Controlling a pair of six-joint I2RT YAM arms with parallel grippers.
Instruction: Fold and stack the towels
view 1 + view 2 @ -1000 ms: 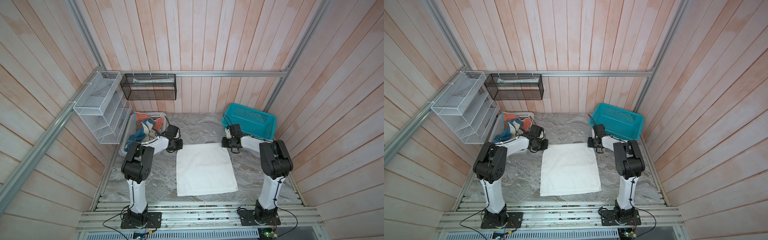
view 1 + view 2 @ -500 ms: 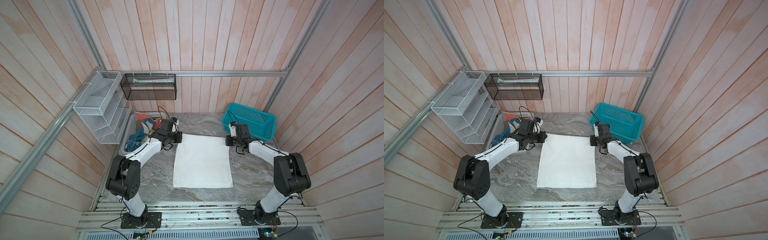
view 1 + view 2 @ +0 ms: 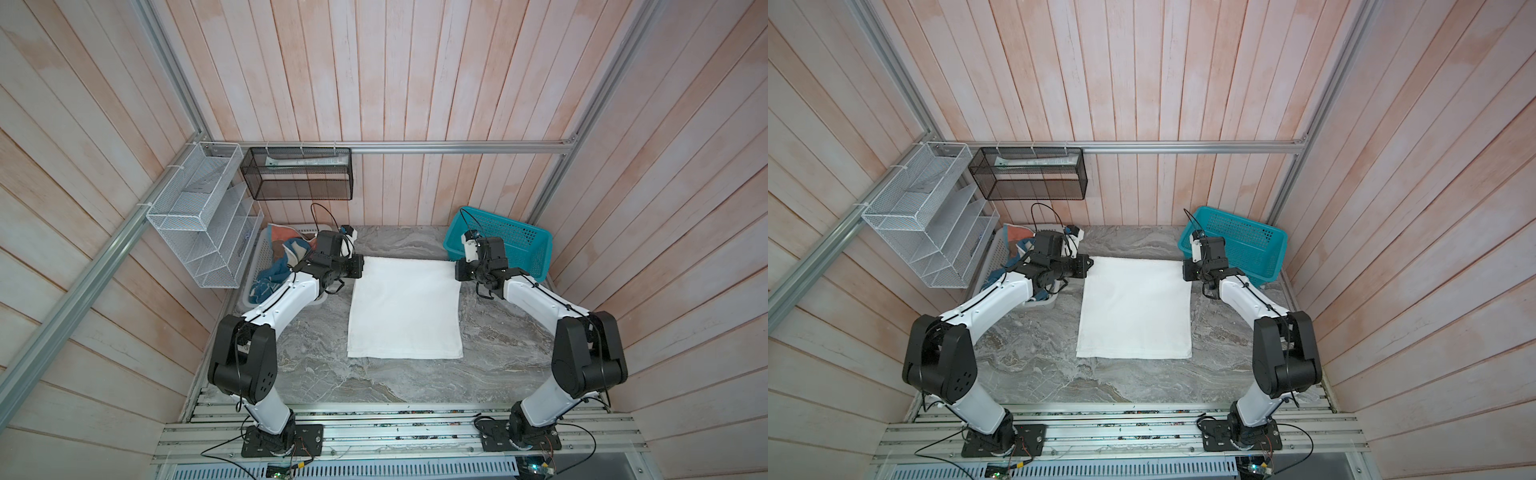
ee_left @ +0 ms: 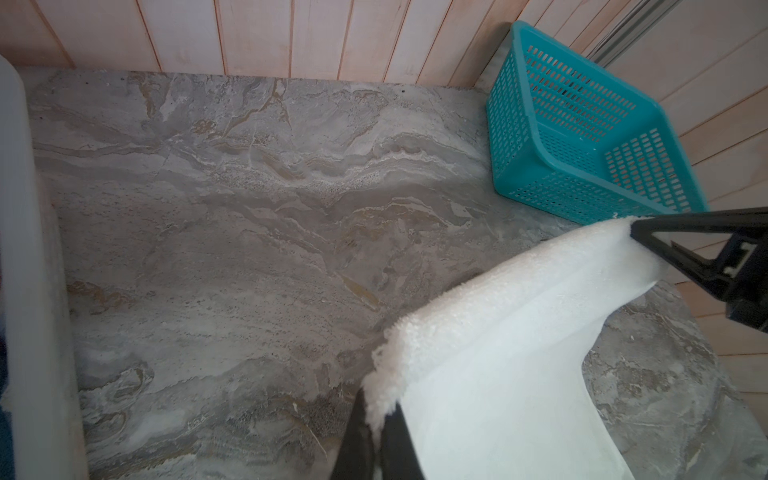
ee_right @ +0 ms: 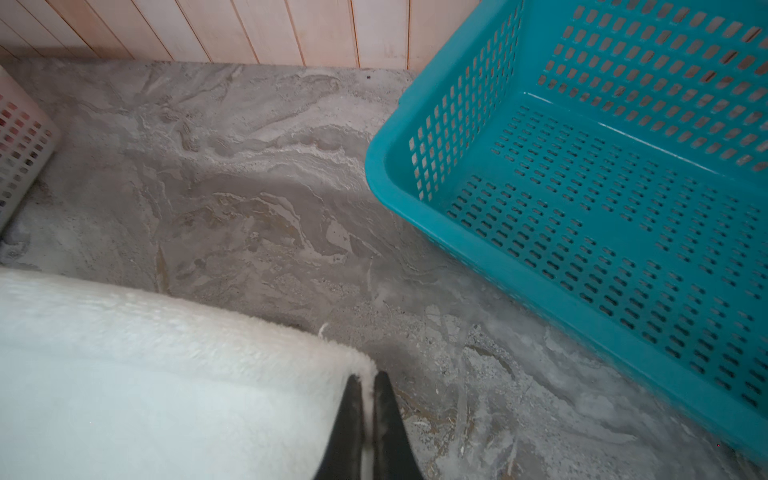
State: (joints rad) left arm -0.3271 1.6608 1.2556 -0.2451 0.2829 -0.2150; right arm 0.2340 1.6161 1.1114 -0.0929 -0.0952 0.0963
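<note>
The white towel [image 3: 405, 307] lies spread in the middle of the table [image 3: 316, 374]. The left gripper [image 4: 376, 419] pinches its 11 o'clock corner, and the right gripper [image 5: 368, 386] pinches its 1 o'clock corner. More towels [image 3: 286, 249] sit in the white basket [image 3: 256, 259] at 10 o'clock.

Overhead stereo pair, close wrist views

The white towel [image 3: 405, 307], a plain terry rectangle, lies spread open on the table [image 3: 399, 386]. Its two far corners are raised, one pinched in the left tool [image 4: 376, 415] and one in the right tool [image 5: 368, 382]. The other towels [image 3: 284, 253], coral-orange, blue and cream, sit crumpled together in the white basket [image 3: 254, 259] at its left.
</note>
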